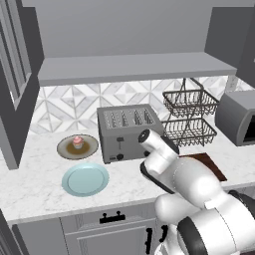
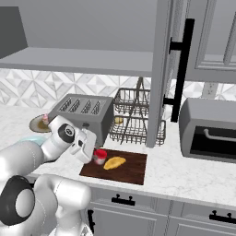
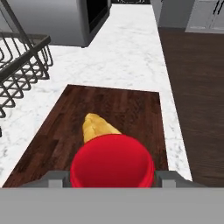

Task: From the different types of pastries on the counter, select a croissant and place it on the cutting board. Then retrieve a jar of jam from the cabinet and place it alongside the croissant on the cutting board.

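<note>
marble counter (image 2: pixel 184 173): cutting board (image 2: pixel 131 168) bears croissant (image 2: pixel 114 162); fingers (image 3: pixel 57 178) flank jar of jam (image 3: pixel 112 162), grip unclear.

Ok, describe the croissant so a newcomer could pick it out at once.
Find the toaster on the white counter; just right of it and nearer the counter edge lies a dark reddish-brown cutting board. The croissant lies on that board, golden-orange and elongated, unlike the squat red jar of jam right beside it.
</note>
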